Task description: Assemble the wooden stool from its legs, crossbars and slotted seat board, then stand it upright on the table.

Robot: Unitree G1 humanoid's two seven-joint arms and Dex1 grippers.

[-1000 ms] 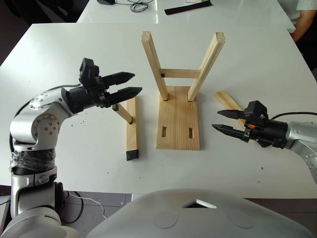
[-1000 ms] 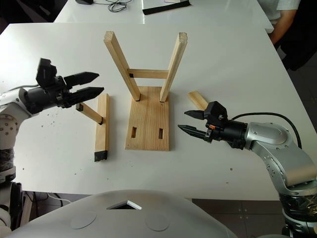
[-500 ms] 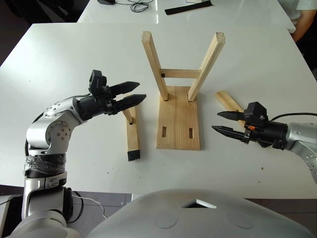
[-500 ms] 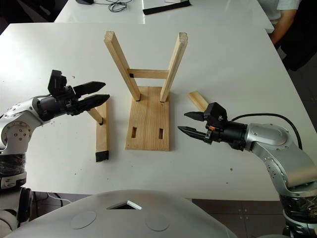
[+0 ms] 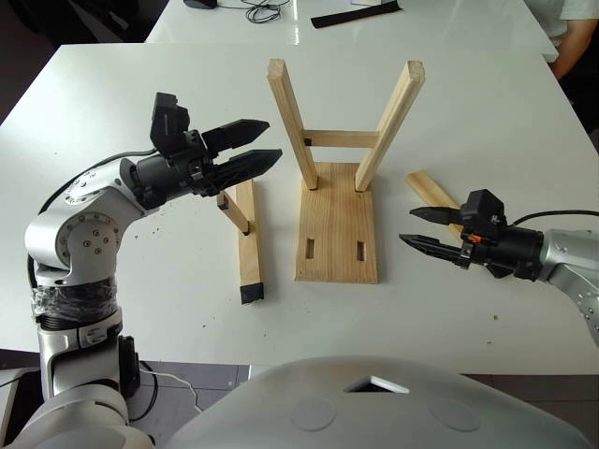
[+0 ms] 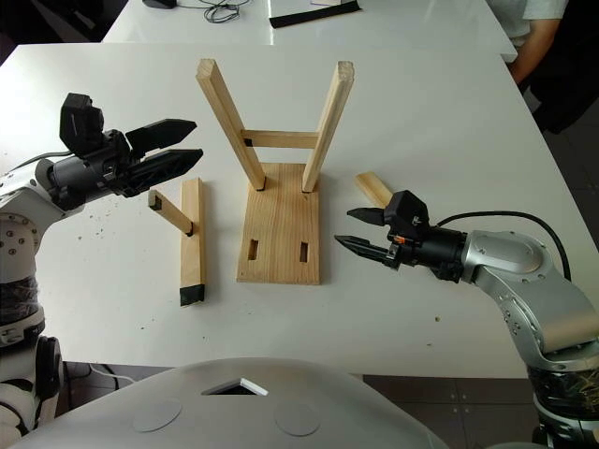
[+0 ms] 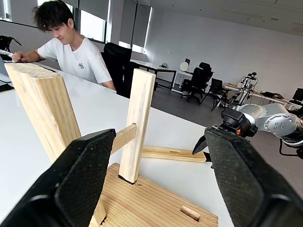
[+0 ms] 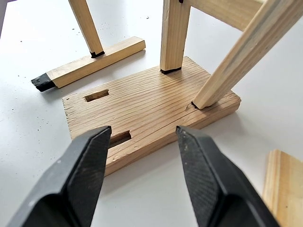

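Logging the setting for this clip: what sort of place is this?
Most likely an open-plan office or lab: the half-built wooden stool sits on a large white table, a second white table behind carries black cables, and the left wrist view shows a black high-backed office chair.

My two head eyes look forward and down over the table (image 5: 112,94), sharing nearly the same spread. My left wrist camera sits low, facing level past my left gripper (image 7: 161,137) across the seat board (image 7: 151,208). My right wrist camera looks down, close, past my right gripper (image 8: 142,130) onto that same seat board.
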